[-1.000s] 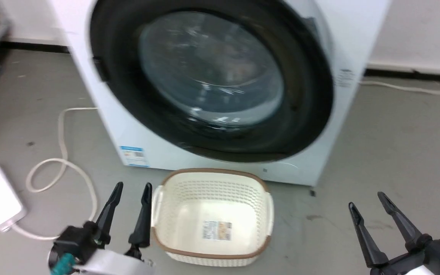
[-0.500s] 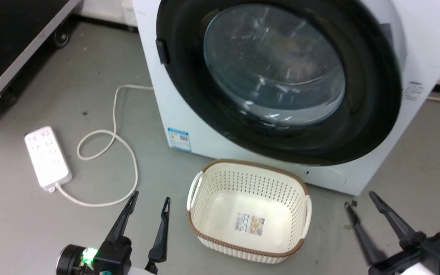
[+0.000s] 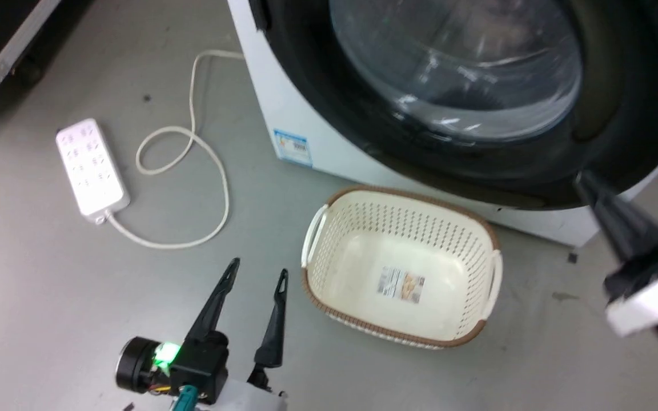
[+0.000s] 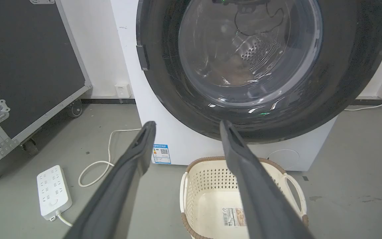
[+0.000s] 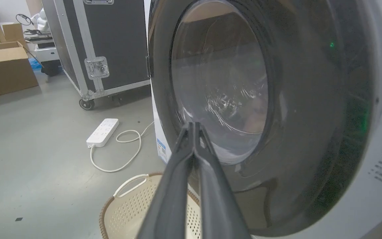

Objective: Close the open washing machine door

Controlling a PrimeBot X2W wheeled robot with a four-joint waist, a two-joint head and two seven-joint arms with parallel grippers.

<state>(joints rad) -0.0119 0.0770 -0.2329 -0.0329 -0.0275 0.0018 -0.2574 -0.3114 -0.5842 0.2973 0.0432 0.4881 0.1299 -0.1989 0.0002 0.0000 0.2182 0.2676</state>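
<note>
Two long, dark, tapering fingers of the left gripper [image 3: 257,268] stand spread apart and empty, low over the smooth grey floor [image 3: 49,297]. The right gripper [image 5: 193,125] has its fingers pressed tip to tip, holding nothing, at the lower right rim of the door [image 4: 260,66]; whether it touches cannot be told. The door is a wide, round, glossy black frame around a bulging clear glass bowl. It stands ajar, its right side swung out from the flat white front of the washer [image 3: 323,151]. Just before the washer sits a basket [image 3: 414,196] of cream perforated plastic, a rounded oblong with a brown rim. A white power strip [image 3: 92,165] lies to the left, its pale cord [image 3: 215,171] looped.
</note>
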